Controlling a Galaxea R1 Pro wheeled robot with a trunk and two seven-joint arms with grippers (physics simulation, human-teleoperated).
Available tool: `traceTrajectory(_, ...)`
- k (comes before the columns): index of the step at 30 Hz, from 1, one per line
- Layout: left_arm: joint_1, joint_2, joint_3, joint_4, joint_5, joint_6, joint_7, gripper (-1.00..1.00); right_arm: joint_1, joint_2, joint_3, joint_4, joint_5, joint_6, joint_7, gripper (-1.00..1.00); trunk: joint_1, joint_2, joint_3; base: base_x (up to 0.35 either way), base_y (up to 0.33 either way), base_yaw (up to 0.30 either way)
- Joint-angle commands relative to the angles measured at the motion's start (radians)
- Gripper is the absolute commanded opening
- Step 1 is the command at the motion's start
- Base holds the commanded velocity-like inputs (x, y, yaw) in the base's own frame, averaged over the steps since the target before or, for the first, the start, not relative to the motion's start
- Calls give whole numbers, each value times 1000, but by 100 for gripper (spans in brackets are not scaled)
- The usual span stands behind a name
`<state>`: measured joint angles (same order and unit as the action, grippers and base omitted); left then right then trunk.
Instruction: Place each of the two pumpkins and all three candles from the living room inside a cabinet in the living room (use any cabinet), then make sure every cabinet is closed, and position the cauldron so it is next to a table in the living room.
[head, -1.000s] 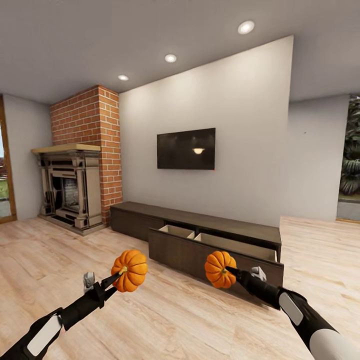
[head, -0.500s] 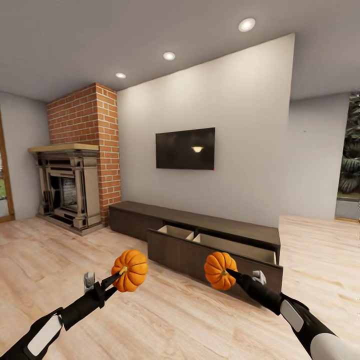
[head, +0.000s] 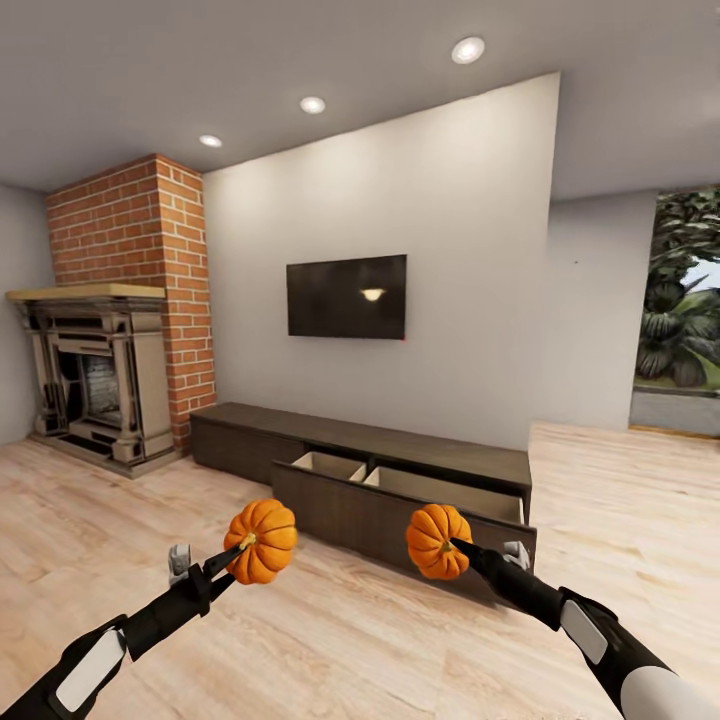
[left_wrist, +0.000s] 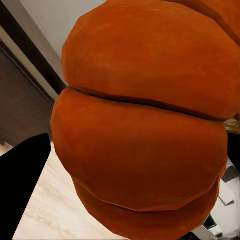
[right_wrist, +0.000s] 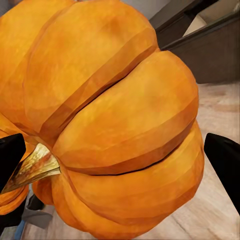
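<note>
In the head view my left gripper (head: 243, 544) is shut on the stem of one orange pumpkin (head: 261, 540), held up over the wood floor. The right gripper (head: 453, 546) is shut on the stem end of the other pumpkin (head: 436, 541), just in front of the cabinet (head: 250, 447). The cabinet is a long low dark-brown unit along the wall. Its wide drawer (head: 400, 512) stands pulled out, showing pale insides. Up close, the left wrist view has the ribbed pumpkin (left_wrist: 145, 125) beside a black finger (left_wrist: 22, 192). The right wrist view has its pumpkin (right_wrist: 115, 115) between the dark fingers (right_wrist: 226, 160).
A black TV (head: 346, 296) hangs on the white wall above the cabinet. A brick chimney (head: 130, 240) with a stone fireplace (head: 95, 375) stands at the left. A window with plants (head: 685, 300) is at the right. Pale wood floor (head: 330, 640) lies between me and the cabinet.
The whole head view has slid left, so the camera has turned right. More of the right window shows now. Both arms keep their pumpkins in the same pose.
</note>
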<state>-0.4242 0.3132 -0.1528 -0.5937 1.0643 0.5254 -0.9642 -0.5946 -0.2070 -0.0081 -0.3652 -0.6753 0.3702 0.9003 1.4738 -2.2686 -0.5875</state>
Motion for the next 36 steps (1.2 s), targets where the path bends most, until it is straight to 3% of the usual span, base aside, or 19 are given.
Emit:
traceTrajectory(1,-1,1,-5,0,10,7,1,-100,-1,0,-1,0,-6,9,0,-100,-4,7,1,0,0,-185)
traceTrajectory(36,-1,1,-5,0,10,7,0,-100,-1,0,0,2,-6,5,2,-100,-138,252,65,0,0,-191)
